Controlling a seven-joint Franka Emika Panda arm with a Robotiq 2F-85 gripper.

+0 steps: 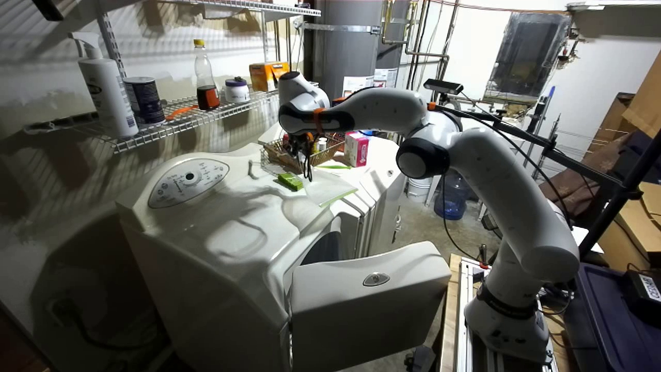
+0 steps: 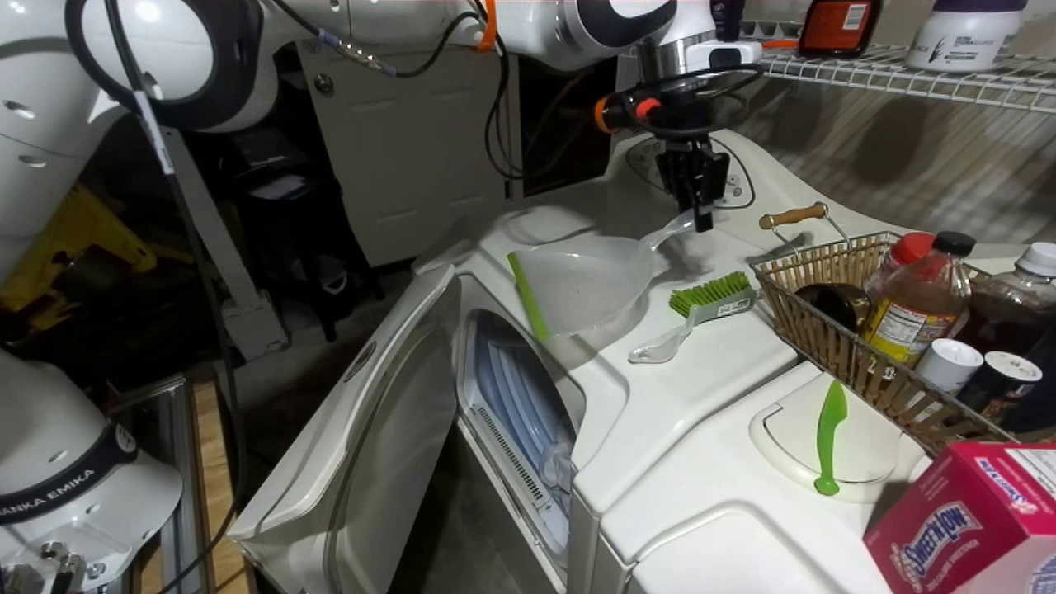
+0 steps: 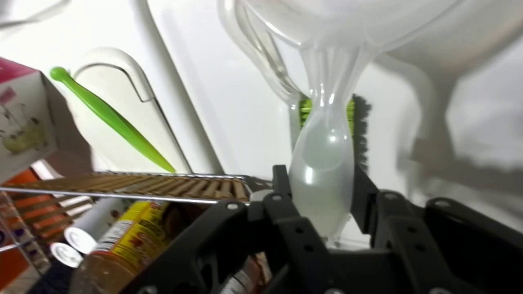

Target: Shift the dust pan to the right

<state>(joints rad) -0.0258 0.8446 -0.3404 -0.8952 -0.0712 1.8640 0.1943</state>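
Observation:
The dust pan is translucent with a green front lip. It shows in both exterior views (image 1: 333,190) (image 2: 586,280), above the white washer top (image 2: 569,433), and its shadow falls beneath it. In the wrist view its handle (image 3: 322,171) runs between the fingers, with the pan body at the top. My gripper (image 2: 700,216) is shut on the handle; in the wrist view (image 3: 321,179) the fingers touch both its sides. A green-bristled brush (image 2: 711,297) with a clear handle lies beside the pan on the machine. In the wrist view the pan handle partly covers it.
A wicker basket (image 2: 804,334) holding bottles stands beside the brush. A green utensil (image 2: 829,437) and a pink box (image 2: 957,528) are on the neighbouring machine. The washer's front door (image 2: 355,445) hangs open. A wire shelf (image 1: 181,121) with bottles runs along the wall.

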